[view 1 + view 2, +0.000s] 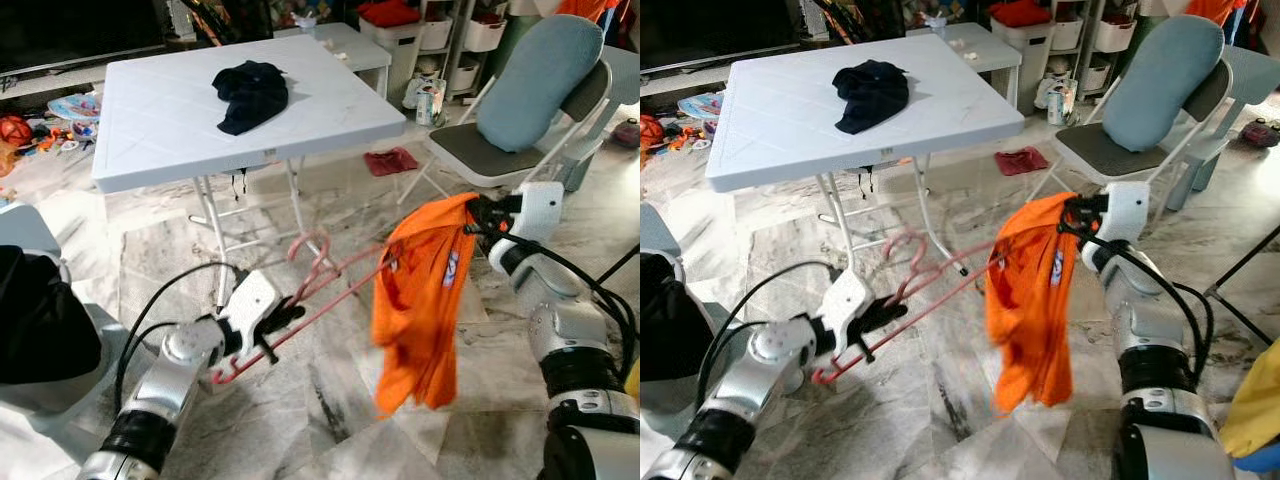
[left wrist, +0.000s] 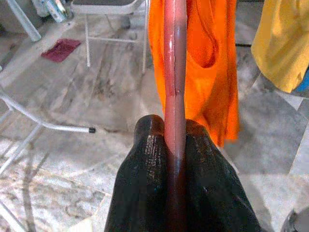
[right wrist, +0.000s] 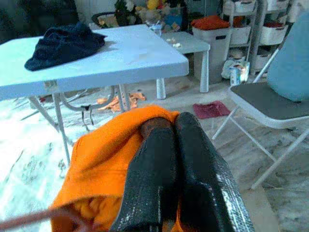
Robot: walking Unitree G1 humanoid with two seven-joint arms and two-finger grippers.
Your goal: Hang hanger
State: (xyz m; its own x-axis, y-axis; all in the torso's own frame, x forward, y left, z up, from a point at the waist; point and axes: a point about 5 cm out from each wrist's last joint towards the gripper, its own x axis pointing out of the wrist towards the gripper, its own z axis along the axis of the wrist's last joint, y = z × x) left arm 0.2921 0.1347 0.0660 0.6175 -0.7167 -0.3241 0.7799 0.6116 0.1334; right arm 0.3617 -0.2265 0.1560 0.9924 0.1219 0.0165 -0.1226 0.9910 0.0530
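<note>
A pink plastic hanger (image 1: 320,285) is held high in the air, its hook pointing up toward the table. My left gripper (image 1: 272,330) is shut on the hanger's shoulder. The far end of the hanger reaches into an orange shirt (image 1: 420,300) that hangs down in the air. My right gripper (image 1: 478,215) is shut on the top edge of the orange shirt (image 3: 111,154), holding it up to the right of the hanger.
A white folding table (image 1: 150,120) with a dark garment (image 1: 250,95) stands ahead. A folding chair (image 1: 510,140) with a blue cushion is at the right. A red cloth (image 1: 390,160) lies on the floor. A yellow garment (image 2: 285,43) hangs at the right.
</note>
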